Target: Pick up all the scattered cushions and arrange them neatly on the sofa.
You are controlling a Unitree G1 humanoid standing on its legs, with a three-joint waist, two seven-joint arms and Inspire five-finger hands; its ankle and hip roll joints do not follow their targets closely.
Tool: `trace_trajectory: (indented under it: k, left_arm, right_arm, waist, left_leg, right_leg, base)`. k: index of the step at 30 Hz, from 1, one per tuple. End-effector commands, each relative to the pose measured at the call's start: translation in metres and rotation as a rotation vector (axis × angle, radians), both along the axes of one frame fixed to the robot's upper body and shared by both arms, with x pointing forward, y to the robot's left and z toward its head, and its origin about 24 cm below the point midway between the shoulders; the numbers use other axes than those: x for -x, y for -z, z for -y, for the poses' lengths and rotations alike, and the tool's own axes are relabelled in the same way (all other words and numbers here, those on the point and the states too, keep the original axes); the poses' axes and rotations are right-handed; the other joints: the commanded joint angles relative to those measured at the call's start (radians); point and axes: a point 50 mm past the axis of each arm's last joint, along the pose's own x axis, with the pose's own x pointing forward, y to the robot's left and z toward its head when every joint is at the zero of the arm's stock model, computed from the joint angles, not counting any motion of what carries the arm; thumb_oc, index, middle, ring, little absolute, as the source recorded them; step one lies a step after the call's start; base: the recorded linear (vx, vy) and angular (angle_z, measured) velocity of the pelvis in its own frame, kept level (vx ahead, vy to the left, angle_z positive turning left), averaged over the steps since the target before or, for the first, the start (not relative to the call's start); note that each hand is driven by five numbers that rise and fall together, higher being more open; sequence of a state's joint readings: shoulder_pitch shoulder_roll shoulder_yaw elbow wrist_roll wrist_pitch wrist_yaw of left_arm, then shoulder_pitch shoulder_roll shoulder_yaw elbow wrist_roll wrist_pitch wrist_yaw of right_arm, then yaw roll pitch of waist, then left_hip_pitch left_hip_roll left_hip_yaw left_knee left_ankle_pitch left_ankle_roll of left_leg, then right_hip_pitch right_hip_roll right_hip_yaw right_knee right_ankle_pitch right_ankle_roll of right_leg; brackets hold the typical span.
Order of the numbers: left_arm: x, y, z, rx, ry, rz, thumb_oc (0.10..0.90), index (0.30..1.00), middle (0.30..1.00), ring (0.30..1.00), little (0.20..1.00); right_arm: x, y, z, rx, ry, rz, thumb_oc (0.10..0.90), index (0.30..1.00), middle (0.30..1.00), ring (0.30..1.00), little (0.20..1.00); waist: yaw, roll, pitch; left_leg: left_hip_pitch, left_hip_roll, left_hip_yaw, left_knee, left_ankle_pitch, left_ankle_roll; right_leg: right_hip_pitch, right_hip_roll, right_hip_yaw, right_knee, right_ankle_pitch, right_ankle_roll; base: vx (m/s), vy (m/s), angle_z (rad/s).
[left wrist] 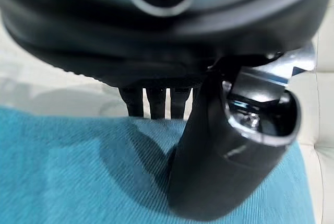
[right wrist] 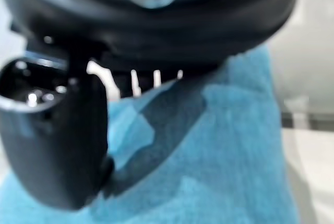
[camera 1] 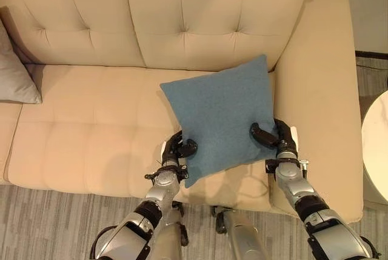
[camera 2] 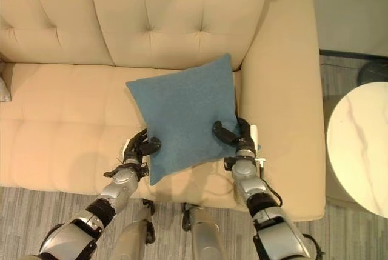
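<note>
A square blue cushion (camera 1: 219, 116) is held over the right seat of the beige sofa (camera 1: 91, 145), turned like a diamond with one corner up near the backrest. My left hand (camera 1: 179, 149) pinches its lower left edge, thumb on top. My right hand (camera 1: 271, 136) pinches its right edge the same way. In the left wrist view the thumb (left wrist: 224, 156) presses on the blue cushion (left wrist: 68, 177), fingers under it. The right wrist view shows the thumb (right wrist: 55, 140) on the blue cushion (right wrist: 224, 156). A grey cushion (camera 1: 13, 72) leans at the sofa's left end.
The sofa's wide right armrest (camera 1: 321, 90) stands beside my right hand. A round white side table (camera 2: 357, 145) is to the right of the sofa. Grey wood-look floor (camera 1: 48, 223) runs along the sofa's front.
</note>
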State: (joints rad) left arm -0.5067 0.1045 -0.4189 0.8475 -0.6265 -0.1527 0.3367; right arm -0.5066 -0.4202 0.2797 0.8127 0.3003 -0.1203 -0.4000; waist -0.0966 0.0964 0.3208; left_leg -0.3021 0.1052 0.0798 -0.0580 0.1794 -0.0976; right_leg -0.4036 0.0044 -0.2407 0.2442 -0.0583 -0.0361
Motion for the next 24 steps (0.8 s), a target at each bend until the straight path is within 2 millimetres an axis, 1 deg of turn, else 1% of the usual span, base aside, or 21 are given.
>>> trace_trajectory:
  k: [1,2,3,4,5,6,10,12,13,14,15,16,18,21,24]
  left_arm:
    - [0.0,-0.015,0.042,0.11,0.129,0.074,0.4,0.3,0.3,0.3,0.3]
    - [0.003,-0.013,0.041,0.172,0.094,0.062,0.4,0.3,0.3,0.3,0.3]
    - [0.005,-0.011,0.038,0.195,0.074,0.057,0.4,0.3,0.3,0.3,0.3]
    - [0.005,-0.012,0.038,0.195,0.074,0.057,0.4,0.3,0.3,0.3,0.3]
    - [0.011,-0.007,0.033,0.206,0.057,0.051,0.4,0.3,0.3,0.3,0.3]
    - [0.011,-0.007,0.033,0.206,0.057,0.051,0.4,0.3,0.3,0.3,0.3]
    - [0.033,0.006,0.018,0.24,0.02,0.03,0.4,0.3,0.3,0.3,0.3]
    - [0.036,0.006,0.014,0.239,0.016,0.038,0.4,0.3,0.3,0.3,0.3]
    - [0.042,0.008,0.01,0.229,0.024,0.044,0.4,0.3,0.3,0.3,0.3]
    - [0.042,0.008,0.01,0.229,0.024,0.044,0.4,0.3,0.3,0.3,0.3]
    - [0.046,0.009,0.007,0.221,0.028,0.045,0.4,0.3,0.3,0.3,0.3]
    - [0.051,0.008,0.002,0.199,0.043,0.062,0.4,0.3,0.3,0.3,0.3]
    - [0.053,0.007,-0.002,0.176,0.051,0.076,0.4,0.3,0.3,0.3,0.3]
    - [0.057,0.0,-0.013,0.115,0.054,0.127,0.4,0.3,0.3,0.3,0.3]
    - [0.067,-0.003,-0.023,0.074,0.052,0.16,0.4,0.3,0.3,0.3,0.3]
  right_arm:
    - [0.007,0.022,-0.072,-0.168,-0.226,-0.044,0.4,0.3,0.3,0.3,0.3]
    - [0.012,0.024,-0.072,-0.195,-0.218,-0.041,0.4,0.3,0.3,0.3,0.3]
    - [0.015,0.026,-0.07,-0.215,-0.21,-0.036,0.4,0.3,0.3,0.3,0.3]
    - [0.015,0.026,-0.07,-0.215,-0.21,-0.036,0.4,0.3,0.3,0.3,0.3]
    - [0.023,0.03,-0.067,-0.246,-0.198,-0.03,0.4,0.3,0.3,0.3,0.3]
    - [0.023,0.03,-0.067,-0.246,-0.198,-0.03,0.4,0.3,0.3,0.3,0.3]
    - [0.043,0.032,-0.063,-0.274,-0.193,0.006,0.4,0.3,0.3,0.3,0.3]
    - [0.046,0.031,-0.062,-0.284,-0.188,0.022,0.4,0.3,0.3,0.3,0.3]
    - [0.054,0.03,-0.06,-0.298,-0.19,0.039,0.4,0.3,0.3,0.3,0.3]
    - [0.054,0.03,-0.06,-0.299,-0.19,0.038,0.4,0.3,0.3,0.3,0.3]
    - [0.058,0.031,-0.06,-0.303,-0.194,0.043,0.4,0.3,0.3,0.3,0.3]
    - [0.064,0.028,-0.058,-0.298,-0.206,0.063,0.4,0.3,0.3,0.3,0.3]
    - [0.067,0.025,-0.057,-0.292,-0.207,0.079,0.4,0.3,0.3,0.3,0.3]
    - [0.073,0.013,-0.056,-0.271,-0.217,0.145,0.4,0.3,0.3,0.3,0.3]
    - [0.082,0.004,-0.054,-0.248,-0.238,0.195,0.4,0.3,0.3,0.3,0.3]
  waist:
    - [-0.009,-0.074,-0.021]
    - [-0.011,-0.07,-0.028]
    - [-0.013,-0.066,-0.033]
    - [-0.013,-0.066,-0.035]
    - [-0.014,-0.059,-0.041]
    - [-0.014,-0.059,-0.043]
    - [-0.018,-0.047,-0.074]
    - [-0.017,-0.046,-0.08]
    - [-0.017,-0.045,-0.097]
    - [-0.017,-0.045,-0.097]
    - [-0.017,-0.046,-0.106]
    - [-0.016,-0.048,-0.123]
    - [-0.015,-0.051,-0.135]
    - [-0.011,-0.052,-0.16]
    - [-0.005,-0.054,-0.183]
  left_leg:
    - [0.108,-0.075,0.014,-0.029,-0.137,0.025]
    - [0.127,-0.076,0.017,-0.029,-0.143,0.026]
    - [0.139,-0.075,0.019,-0.029,-0.147,0.027]
    - [0.135,-0.075,0.018,-0.029,-0.146,0.027]
    - [0.158,-0.076,0.021,-0.029,-0.153,0.028]
    - [0.155,-0.076,0.021,-0.029,-0.152,0.028]
    - [0.205,-0.076,0.02,-0.029,-0.163,0.03]
    - [0.216,-0.075,0.018,-0.029,-0.165,0.03]
    - [0.232,-0.078,0.017,-0.029,-0.168,0.031]
    - [0.233,-0.078,0.017,-0.029,-0.168,0.031]
    - [0.24,-0.077,0.017,-0.029,-0.17,0.032]
    - [0.247,-0.076,0.015,-0.029,-0.172,0.033]
    - [0.254,-0.077,0.015,-0.029,-0.173,0.034]
    - [0.268,-0.075,0.016,-0.029,-0.177,0.038]
    - [0.287,-0.076,0.017,-0.029,-0.183,0.04]
  right_leg:
    - [0.136,-0.063,0.111,-0.185,0.034,0.111]
    - [0.152,-0.06,0.113,-0.186,0.029,0.11]
    - [0.164,-0.06,0.114,-0.187,0.027,0.109]
    - [0.161,-0.06,0.114,-0.189,0.029,0.109]
    - [0.187,-0.06,0.115,-0.191,0.022,0.109]
    - [0.184,-0.059,0.115,-0.192,0.024,0.108]
    - [0.25,-0.058,0.109,-0.21,0.013,0.11]
    - [0.266,-0.058,0.107,-0.219,0.014,0.111]
    - [0.29,-0.057,0.106,-0.232,0.016,0.114]
    - [0.291,-0.057,0.106,-0.232,0.016,0.114]
    - [0.301,-0.056,0.103,-0.239,0.017,0.115]
    - [0.314,-0.055,0.103,-0.252,0.02,0.117]
    - [0.326,-0.055,0.103,-0.261,0.023,0.12]
    - [0.346,-0.054,0.104,-0.273,0.027,0.123]
    - [0.372,-0.051,0.106,-0.285,0.026,0.126]
  base:
    - [0.04,0.01,-0.03]
    - [0.03,0.012,0.01]
    - [0.03,0.012,0.01]
    - [0.04,0.018,0.0]
    - [0.0,0.0,0.0]
    - [0.04,0.019,-0.01]
    - [0.04,0.003,0.02]
    - [0.02,0.006,0.05]
    - [0.02,0.011,0.08]
    - [0.03,0.001,0.1]
    - [0.01,-0.009,0.07]
    - [0.01,-0.009,0.05]
    - [0.0,-0.006,0.02]
    - [0.0,0.0,0.0]
    - [0.01,-0.003,0.0]
